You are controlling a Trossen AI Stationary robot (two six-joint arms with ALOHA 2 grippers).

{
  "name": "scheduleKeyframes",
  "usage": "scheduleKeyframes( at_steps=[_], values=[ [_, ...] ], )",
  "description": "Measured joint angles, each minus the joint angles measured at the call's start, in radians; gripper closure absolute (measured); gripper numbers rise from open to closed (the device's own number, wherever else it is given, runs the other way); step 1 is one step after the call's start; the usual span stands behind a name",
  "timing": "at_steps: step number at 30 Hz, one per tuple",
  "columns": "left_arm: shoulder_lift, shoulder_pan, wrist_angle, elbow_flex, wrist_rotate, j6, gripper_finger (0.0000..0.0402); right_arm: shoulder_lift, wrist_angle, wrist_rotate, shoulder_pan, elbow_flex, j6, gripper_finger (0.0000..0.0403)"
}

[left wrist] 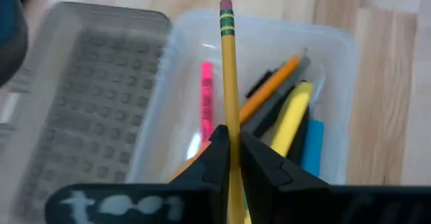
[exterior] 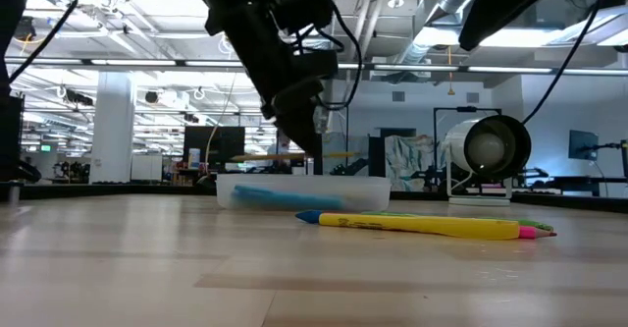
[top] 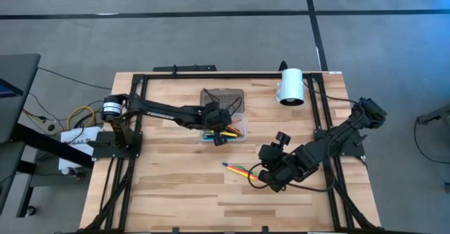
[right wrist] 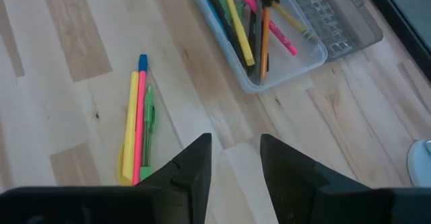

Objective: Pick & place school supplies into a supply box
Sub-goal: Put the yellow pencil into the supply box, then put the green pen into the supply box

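Note:
My left gripper [top: 219,138] hangs over the clear supply box [top: 240,126], shut on a yellow pencil [left wrist: 229,83] that has a pink eraser. Pink, orange, grey, yellow and blue pens lie in the box [left wrist: 330,69]. Its grey dotted lid [top: 223,97] lies open on the far side. A few loose supplies [top: 238,169] lie flat on the table: a yellow one, a pink one and a green one, with a blue tip showing [right wrist: 138,126]. My right gripper [right wrist: 234,150] is open and touches nothing, just right of them [top: 263,179]. My left gripper pinches the pencil's shaft [left wrist: 229,133] between its two fingers, partway along its length. The fingers [left wrist: 214,158] come from above. The pencil is lifted clear over the box, and the low view shows it about level [exterior: 285,156]. Its eraser end [left wrist: 226,7] points away from the wrist.
A white cylinder [top: 290,86] lies on its side near the table's far right corner. Black frame rails [top: 179,75] run along the table's far, left and right sides. Bare wood [top: 176,192] stretches across the near part of the table.

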Motion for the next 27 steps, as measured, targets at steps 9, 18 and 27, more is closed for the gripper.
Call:
scheduleKeyframes(
  at_steps=[9,18,27],
  values=[
    [0.019,-0.001,0.011,0.0,0.002,0.013,0.0377,0.0,0.0,0.0,0.001,0.0,0.005,0.0282],
    [0.019,-0.001,0.02,0.0,0.02,0.028,0.0318,0.0,0.001,0.0,0.001,0.0,0.017,0.0282],
    [0.013,-0.011,0.018,0.0,0.218,0.051,0.0288,0.006,0.054,0.0,0.001,0.0,0.005,0.0282]
  ],
)
